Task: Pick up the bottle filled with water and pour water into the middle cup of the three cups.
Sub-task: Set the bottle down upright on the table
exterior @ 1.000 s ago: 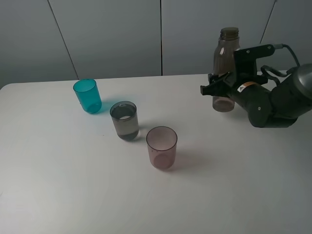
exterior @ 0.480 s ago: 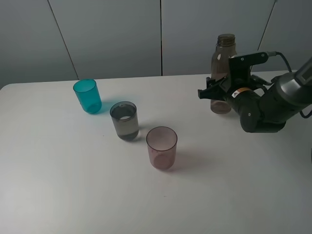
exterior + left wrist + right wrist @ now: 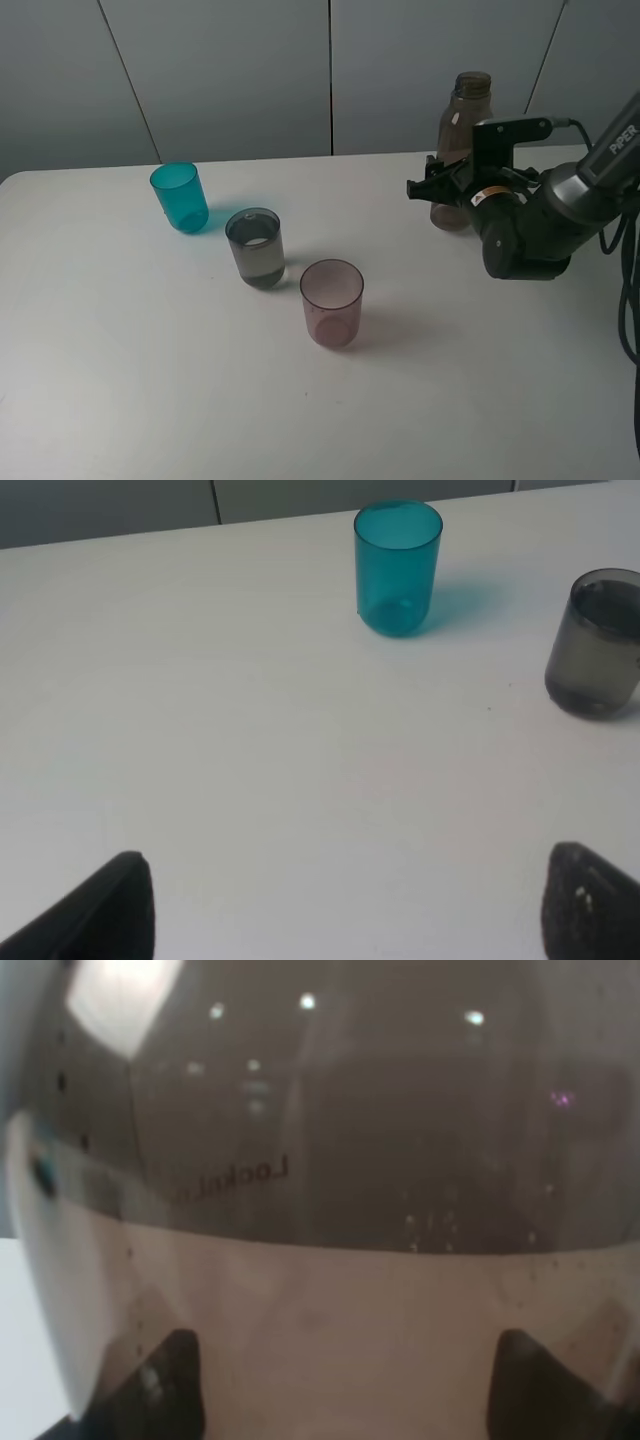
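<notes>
The white counter (image 3: 150, 380) carries everything, with the right end effector (image 3: 447, 187) at its far right clamped tight on the bottle (image 3: 460, 130), which stands upright there. The left end effector (image 3: 340, 905) hangs spread wide and empty over bare counter. The teal cup (image 3: 180, 197), the middle cup (image 3: 255, 248) and the pinkish-mauve cup (image 3: 331, 302) run in a diagonal from far left toward near centre, well apart from the bottle.

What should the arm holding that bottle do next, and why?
Probably open the right gripper and let go. The bottle stands upright, its base seemingly down on the table at the far right, and the grey cup in the middle already seems to hold water.
</notes>
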Available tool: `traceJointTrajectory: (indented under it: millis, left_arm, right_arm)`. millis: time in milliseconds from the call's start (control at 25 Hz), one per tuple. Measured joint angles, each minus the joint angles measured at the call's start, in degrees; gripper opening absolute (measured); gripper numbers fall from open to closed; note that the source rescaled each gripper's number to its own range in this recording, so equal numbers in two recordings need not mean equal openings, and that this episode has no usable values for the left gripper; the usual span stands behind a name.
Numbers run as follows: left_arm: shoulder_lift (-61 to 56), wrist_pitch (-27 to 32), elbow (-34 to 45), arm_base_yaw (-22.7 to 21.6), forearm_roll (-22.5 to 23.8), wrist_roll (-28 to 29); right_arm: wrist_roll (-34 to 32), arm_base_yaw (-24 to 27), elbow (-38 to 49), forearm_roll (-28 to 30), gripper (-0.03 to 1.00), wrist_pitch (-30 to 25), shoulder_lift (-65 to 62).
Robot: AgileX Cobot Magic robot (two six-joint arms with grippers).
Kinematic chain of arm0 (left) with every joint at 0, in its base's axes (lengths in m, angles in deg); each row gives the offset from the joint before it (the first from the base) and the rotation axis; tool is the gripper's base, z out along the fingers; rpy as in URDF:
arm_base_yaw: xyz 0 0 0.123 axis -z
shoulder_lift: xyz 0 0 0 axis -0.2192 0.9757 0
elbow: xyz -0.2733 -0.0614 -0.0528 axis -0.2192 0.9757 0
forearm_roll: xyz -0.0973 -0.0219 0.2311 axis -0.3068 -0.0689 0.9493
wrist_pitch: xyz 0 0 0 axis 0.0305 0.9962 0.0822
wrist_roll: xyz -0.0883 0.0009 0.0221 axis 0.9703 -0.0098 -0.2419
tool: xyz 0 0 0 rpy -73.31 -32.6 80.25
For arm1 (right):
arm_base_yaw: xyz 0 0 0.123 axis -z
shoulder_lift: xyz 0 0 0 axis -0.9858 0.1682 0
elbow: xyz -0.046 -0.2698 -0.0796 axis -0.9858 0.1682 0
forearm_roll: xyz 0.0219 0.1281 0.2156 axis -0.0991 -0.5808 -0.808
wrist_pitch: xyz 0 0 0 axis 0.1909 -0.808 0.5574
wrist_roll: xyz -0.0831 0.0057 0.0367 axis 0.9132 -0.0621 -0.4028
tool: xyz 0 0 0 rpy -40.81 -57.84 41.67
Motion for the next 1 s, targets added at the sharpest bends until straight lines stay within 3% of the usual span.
traceJointTrajectory:
  millis: [1000]
  left_arm:
    - [0.0,0.0,0.0,0.0,0.0,0.0]
  right_arm:
    - [-0.9,1.4,-3.9,-0.1,0.0,-0.1,3.6]
